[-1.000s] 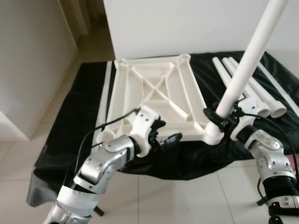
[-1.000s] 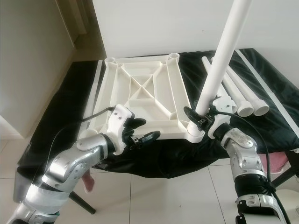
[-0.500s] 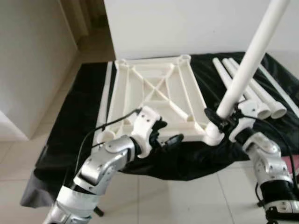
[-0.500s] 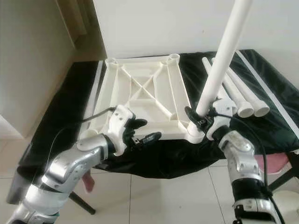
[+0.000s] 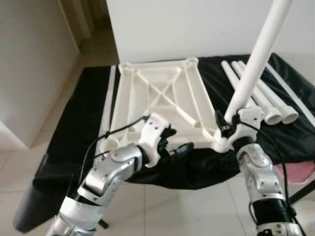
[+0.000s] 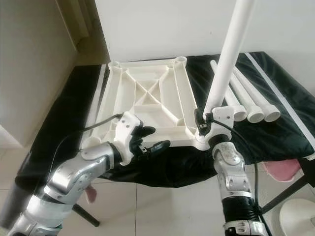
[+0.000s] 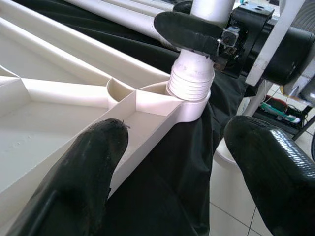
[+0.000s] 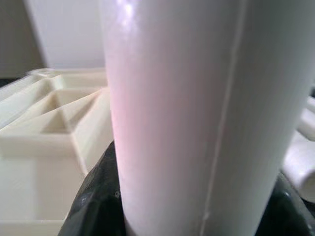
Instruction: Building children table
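I'm seating a leg [image 5: 256,59] in the tabletop's [image 5: 162,98] corner socket [image 7: 189,101] at 5 o'clock, my right hand [image 6: 205,120] pinching it just above the thread. Left hand [image 5: 178,149] hangs spread at 7 o'clock. Next, I reckon, twist it home (threads still show). Spare legs [image 5: 268,101] lie at 2 o'clock on the bench [image 5: 83,113].
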Controlling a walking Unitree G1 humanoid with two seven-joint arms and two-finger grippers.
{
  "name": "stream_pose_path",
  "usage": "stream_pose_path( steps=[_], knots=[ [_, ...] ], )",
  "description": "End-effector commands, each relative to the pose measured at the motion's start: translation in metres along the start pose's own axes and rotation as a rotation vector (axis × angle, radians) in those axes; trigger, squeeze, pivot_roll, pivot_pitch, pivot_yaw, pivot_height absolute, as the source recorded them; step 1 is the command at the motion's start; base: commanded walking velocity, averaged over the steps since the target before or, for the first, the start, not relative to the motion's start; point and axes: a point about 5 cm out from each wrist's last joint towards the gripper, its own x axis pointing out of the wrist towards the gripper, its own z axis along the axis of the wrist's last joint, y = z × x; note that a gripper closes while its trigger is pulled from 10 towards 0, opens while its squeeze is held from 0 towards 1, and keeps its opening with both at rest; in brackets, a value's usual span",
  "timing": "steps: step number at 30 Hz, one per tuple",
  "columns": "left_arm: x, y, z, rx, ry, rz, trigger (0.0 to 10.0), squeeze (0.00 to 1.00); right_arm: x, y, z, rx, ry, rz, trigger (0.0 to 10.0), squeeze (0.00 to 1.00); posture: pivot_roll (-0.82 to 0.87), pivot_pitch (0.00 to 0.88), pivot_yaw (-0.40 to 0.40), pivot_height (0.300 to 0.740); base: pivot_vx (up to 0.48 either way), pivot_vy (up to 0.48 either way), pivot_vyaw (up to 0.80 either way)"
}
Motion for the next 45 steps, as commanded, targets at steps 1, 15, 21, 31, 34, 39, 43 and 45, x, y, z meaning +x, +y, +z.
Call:
stream_pose_path(
  steps=[1,15,21,31,34,39,43,45],
  knots=[
    [-0.002,-0.007,-0.002,-0.003,0.015,-0.098,10.0,0.00,-0.010,-0.003,-0.024,-0.010,0.130,-0.114,10.0,0.00,-0.06,0.001,0.040,0.740,0.000,0.000,0.00],
    [-0.001,-0.008,-0.003,-0.002,0.012,-0.099,10.0,0.00,-0.020,0.023,-0.015,0.097,0.109,-0.354,10.0,0.00,-0.06,0.000,0.033,0.740,0.000,0.000,0.00],
    [0.000,-0.007,-0.002,-0.003,0.011,-0.100,10.0,0.00,-0.020,0.023,-0.014,0.103,0.111,-0.380,10.0,0.00,-0.06,0.000,0.037,0.740,0.000,0.000,0.00],
    [0.000,-0.007,-0.002,0.000,0.013,-0.106,10.0,0.00,-0.014,0.018,-0.016,0.173,0.148,-0.398,10.0,0.00,-0.07,0.000,0.042,0.740,0.000,0.000,0.00],
    [0.001,-0.006,-0.002,0.002,0.013,-0.106,10.0,0.00,-0.009,0.019,-0.015,0.195,0.154,-0.391,10.0,0.00,-0.06,0.000,0.043,0.740,0.000,0.000,0.00],
    [0.001,-0.005,-0.001,0.005,0.013,-0.104,10.0,0.00,-0.006,0.020,-0.013,0.201,0.154,-0.393,10.0,0.00,-0.06,0.000,0.043,0.740,0.000,0.000,0.00],
    [0.000,-0.004,-0.001,0.006,0.014,-0.102,10.0,0.00,-0.005,0.020,-0.012,0.200,0.140,-0.386,10.0,0.00,-0.06,0.000,0.043,0.740,0.000,0.000,0.00],
    [0.000,-0.004,-0.002,0.006,0.015,-0.102,10.0,0.00,-0.005,0.022,-0.008,0.205,0.108,-0.348,10.0,1.00,-0.06,0.000,0.043,0.740,0.000,0.000,0.00]
  ],
)
